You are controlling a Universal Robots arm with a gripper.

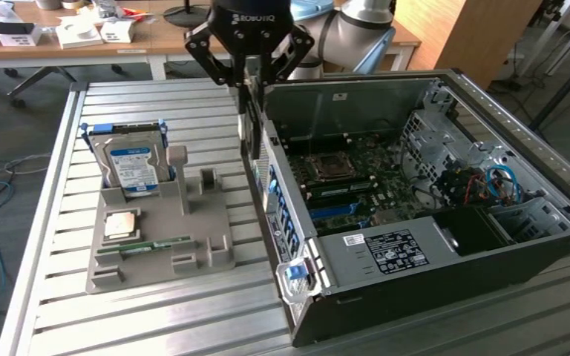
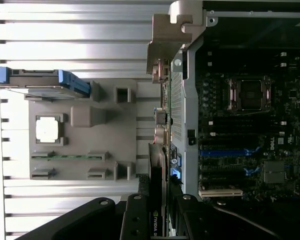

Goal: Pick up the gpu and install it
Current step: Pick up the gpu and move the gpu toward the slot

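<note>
Fingers [image 2: 135, 220] of the gripper [image 1: 250, 83] pinch the gpu [image 1: 253, 122] by its top edge. It hangs straight up and down over the table [image 1: 166, 96], just beside the open computer case [image 1: 444, 297].

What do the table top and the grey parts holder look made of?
Table top: bare metal, probably aluminium, judging by the ribbed silver slats with a dull sheen. Parts holder: matte grey plastic, perhaps moulded or printed, going by its uniform colour, blocky posts and lack of glint.
</note>
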